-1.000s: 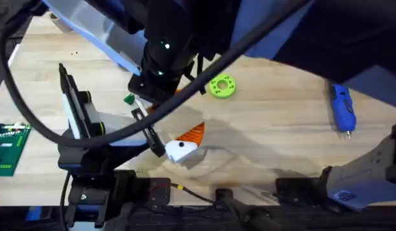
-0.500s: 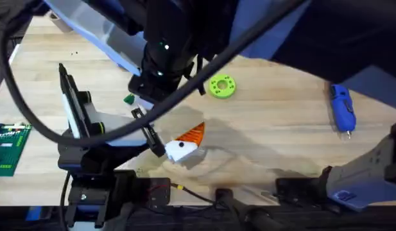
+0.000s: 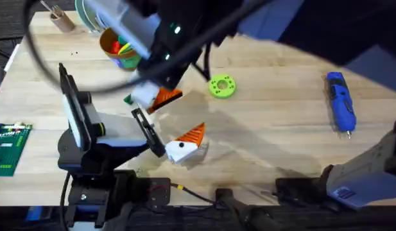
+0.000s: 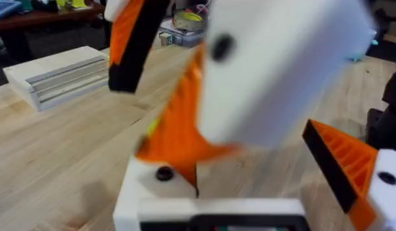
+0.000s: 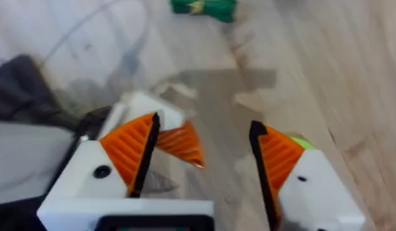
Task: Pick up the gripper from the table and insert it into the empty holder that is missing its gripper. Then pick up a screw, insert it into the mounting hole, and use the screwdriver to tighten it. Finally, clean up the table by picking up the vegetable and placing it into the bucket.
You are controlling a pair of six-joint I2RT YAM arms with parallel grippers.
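The right gripper (image 5: pixel 204 160) hangs wide open with nothing in its grasp. The orange wedge (image 5: pixel 181 144) sits just beneath and between its pads, apparently seated on the white holder (image 5: pixel 146 106), which looks to be a finger of the left gripper (image 4: pixel 249 186) — itself spread open and gripping nothing. I judge the insertion about finished; next comes lifting clear without nudging the wedge and fetching a screw — I can make none out — for the mounting hole (image 4: pixel 163 173), the screwdriver (image 3: pixel 339 102) lying well apart from both grippers.

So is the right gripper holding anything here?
Nothing. The right gripper is open, and the orange wedge beneath it sits ungripped beside one pad.
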